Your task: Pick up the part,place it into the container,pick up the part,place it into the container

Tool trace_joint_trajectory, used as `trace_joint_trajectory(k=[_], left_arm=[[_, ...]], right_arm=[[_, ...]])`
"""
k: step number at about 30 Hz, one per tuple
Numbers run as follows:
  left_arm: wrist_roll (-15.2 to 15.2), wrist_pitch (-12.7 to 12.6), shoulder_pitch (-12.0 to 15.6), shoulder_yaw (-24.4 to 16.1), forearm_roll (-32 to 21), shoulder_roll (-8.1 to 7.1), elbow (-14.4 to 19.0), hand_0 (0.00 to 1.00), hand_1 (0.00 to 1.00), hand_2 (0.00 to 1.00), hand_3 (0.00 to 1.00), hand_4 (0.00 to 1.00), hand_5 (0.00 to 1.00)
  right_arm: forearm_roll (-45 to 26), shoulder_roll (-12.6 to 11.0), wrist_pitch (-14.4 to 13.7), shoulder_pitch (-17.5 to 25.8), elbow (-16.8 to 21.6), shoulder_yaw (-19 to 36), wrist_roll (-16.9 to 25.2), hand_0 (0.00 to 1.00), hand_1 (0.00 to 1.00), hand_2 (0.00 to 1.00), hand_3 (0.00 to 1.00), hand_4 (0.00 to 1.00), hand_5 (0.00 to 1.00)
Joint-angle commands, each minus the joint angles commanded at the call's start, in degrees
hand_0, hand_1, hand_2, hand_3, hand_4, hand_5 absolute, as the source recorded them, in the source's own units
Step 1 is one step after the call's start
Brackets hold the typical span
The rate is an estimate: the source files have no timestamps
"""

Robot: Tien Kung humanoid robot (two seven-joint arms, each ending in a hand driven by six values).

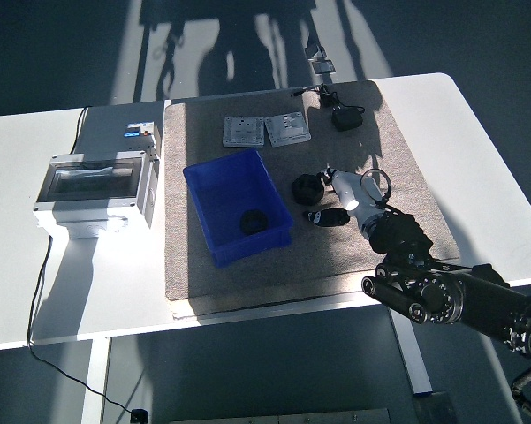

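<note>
A blue container (214, 190) stands on the beige mat (398, 159), with one black round part (252, 221) lying in its near right corner. A second black round part (307, 188) rests on the mat just right of the container. My right hand (327, 215), on a white wrist, hovers low over the mat a short way in front of and to the right of that part. It is apart from the part, its dark fingers (318, 215) stretched toward the left and holding nothing. The left arm does not show.
A grey electrical box (93, 187) with a clear lid sits on the table's left. Two white switch plates (244, 131) (288, 128) lie at the mat's back. A black adapter (345, 117) with its cable lies at the back right.
</note>
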State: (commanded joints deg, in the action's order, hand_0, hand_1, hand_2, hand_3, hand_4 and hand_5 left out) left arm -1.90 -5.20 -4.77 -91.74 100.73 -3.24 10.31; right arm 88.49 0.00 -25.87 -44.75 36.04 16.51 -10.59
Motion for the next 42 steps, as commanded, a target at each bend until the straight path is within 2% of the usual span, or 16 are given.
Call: trace_joint_trajectory(k=[5,6,11,12,17,18,31,41,42], left_arm=[[0.0,0.0,0.1,-0.1,0.1,-0.01,0.0,0.685,0.643,0.61,0.543,0.408,0.5],[0.0,0.0,0.1,-0.1,0.0,-0.03,0.0,0.685,0.643,0.61,0.543,0.408,0.498],[0.1,0.0,0.1,-0.3,0.2,-0.08,0.0,0.685,0.643,0.61,0.543,0.408,0.498],[0.1,0.0,0.1,-0.3,0.2,-0.08,0.0,0.685,0.643,0.61,0.544,0.409,0.498],[0.1,0.0,0.1,-0.5,0.4,-0.08,0.0,0.685,0.643,0.61,0.544,0.409,0.498],[0.1,0.0,0.1,-0.5,0.4,-0.08,0.0,0.685,0.643,0.61,0.544,0.411,0.499],[0.1,-0.1,0.1,-0.4,0.1,-0.06,0.0,0.685,0.643,0.61,0.544,0.412,0.499],[0.0,-0.3,0.3,-0.1,-0.2,-0.09,0.0,0.685,0.643,0.609,0.543,0.412,0.499],[0.0,-0.3,0.3,-0.1,-0.2,-0.09,0.0,0.685,0.643,0.61,0.545,0.412,0.495]], right_arm=[[-0.4,0.0,0.1,0.3,0.7,0.4,0.1,0.767,0.663,0.71,0.779,0.87,0.344],[-0.5,0.0,-0.1,0.3,0.9,0.5,0.2,0.766,0.663,0.683,0.658,0.83,0.316],[-1.9,0.0,-1.3,0.3,2.0,0.8,1.9,0.766,0.663,0.683,0.658,0.83,0.316],[-2.3,0.0,-1.5,0.4,2.2,0.8,2.4,0.767,0.646,0.635,0.448,0.786,0.278],[-3.8,0.0,-2.3,0.7,3.2,0.4,4.5,0.767,0.646,0.635,0.448,0.786,0.278],[-3.9,0.0,-2.4,0.7,3.4,0.4,4.8,0.766,0.632,0.557,0.33,0.793,0.26],[-4.0,0.0,-2.8,0.8,3.4,0.4,4.8,0.768,0.629,0.547,0.322,0.789,0.261],[-3.0,0.0,-6.2,0.8,3.6,1.0,5.2,0.763,0.626,0.544,0.315,0.77,0.242],[-2.8,0.0,-6.3,0.9,3.7,0.9,5.1,0.736,0.524,0.49,0.3,0.668,0.143]])
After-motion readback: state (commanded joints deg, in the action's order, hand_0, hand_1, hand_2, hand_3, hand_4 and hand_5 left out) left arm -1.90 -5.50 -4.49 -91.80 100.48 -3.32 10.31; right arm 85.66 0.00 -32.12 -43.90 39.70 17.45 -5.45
